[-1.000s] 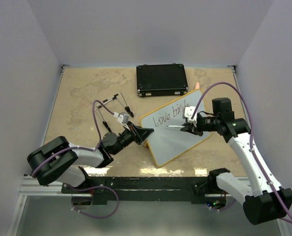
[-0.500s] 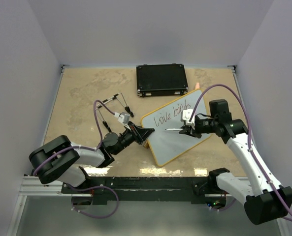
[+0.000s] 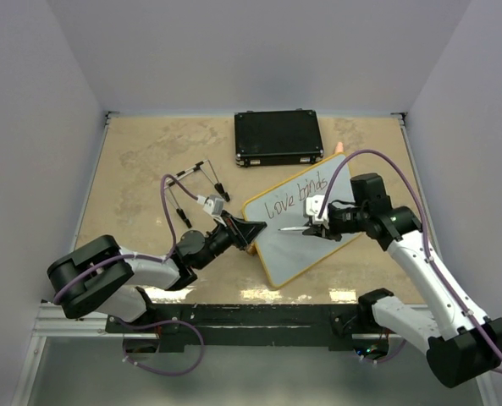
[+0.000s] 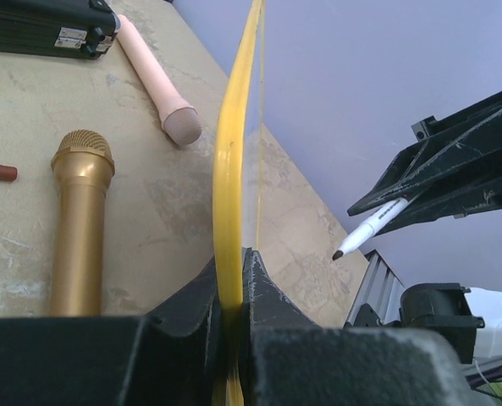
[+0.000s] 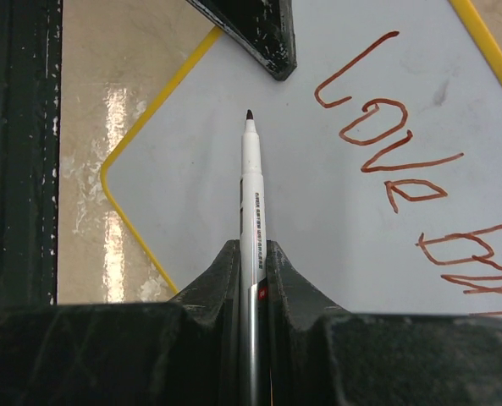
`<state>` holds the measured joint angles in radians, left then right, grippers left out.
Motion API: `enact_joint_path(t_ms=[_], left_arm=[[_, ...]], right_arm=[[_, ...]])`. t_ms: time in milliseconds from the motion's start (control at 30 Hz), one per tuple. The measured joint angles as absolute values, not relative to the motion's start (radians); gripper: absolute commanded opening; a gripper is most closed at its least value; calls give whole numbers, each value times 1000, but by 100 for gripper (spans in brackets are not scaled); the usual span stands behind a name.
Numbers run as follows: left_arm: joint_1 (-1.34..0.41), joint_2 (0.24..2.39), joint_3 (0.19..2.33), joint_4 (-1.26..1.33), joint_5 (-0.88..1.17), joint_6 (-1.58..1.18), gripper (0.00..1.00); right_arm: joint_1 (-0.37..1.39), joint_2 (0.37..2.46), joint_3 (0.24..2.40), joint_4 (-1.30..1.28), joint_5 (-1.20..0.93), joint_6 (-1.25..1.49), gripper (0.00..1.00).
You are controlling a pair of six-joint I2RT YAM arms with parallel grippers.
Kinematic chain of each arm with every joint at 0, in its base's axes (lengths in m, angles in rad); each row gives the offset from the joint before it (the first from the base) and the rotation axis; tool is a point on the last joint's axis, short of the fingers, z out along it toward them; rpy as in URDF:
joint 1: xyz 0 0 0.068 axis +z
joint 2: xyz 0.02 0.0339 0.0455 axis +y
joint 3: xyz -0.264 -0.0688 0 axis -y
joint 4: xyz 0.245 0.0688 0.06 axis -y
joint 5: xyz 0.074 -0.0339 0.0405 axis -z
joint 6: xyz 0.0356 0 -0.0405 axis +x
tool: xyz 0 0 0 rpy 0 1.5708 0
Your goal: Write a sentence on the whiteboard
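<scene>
Left gripper (image 3: pixel 244 230) sits nearest the arm bases, jaws closed on the near-left edge of the whiteboard (image 3: pixel 293 252). In the left wrist view the gripper (image 4: pixel 234 264) pinches the thin yellow frame of the whiteboard (image 4: pixel 230 161), which is seen edge-on. The board lies right of centre on the table (image 3: pixel 140 156), turned at a slant to the table edges, with its near corner toward the bases. Right gripper (image 3: pixel 317 227) reaches in from the right, jaws closed on a white marker (image 3: pixel 294 228) that points left across the blank lower half of the face. In the right wrist view the gripper (image 5: pixel 251 250) clamps the marker (image 5: pixel 252 182) with its dark tip over bare whiteboard (image 5: pixel 183 199), below the writing. In the left wrist view the marker (image 4: pixel 371 228) tip looks apart from the board face. The sentence (image 3: pixel 295 196) reads "love binds" so far, along the far edge. The right wrist camera shows the sentence (image 5: pixel 386 139) in reddish-brown ink. On the board's back side lie a gold microphone (image 4: pixel 77 228) and a pink microphone (image 4: pixel 157 80). A thin metal stand with black feet lies left of the board. Farthest back sits the black case (image 3: pixel 278 137), closed.
</scene>
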<state>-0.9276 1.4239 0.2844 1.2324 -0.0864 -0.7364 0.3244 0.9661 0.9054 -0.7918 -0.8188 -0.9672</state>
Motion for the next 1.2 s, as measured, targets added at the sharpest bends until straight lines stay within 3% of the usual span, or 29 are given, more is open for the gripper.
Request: enact_joint_path(t_ms=[1200], left_arm=[[-955,1424,284,1240,-156,-714,0]], right_arm=[[506,1004,842,-615,-608,-830,0]])
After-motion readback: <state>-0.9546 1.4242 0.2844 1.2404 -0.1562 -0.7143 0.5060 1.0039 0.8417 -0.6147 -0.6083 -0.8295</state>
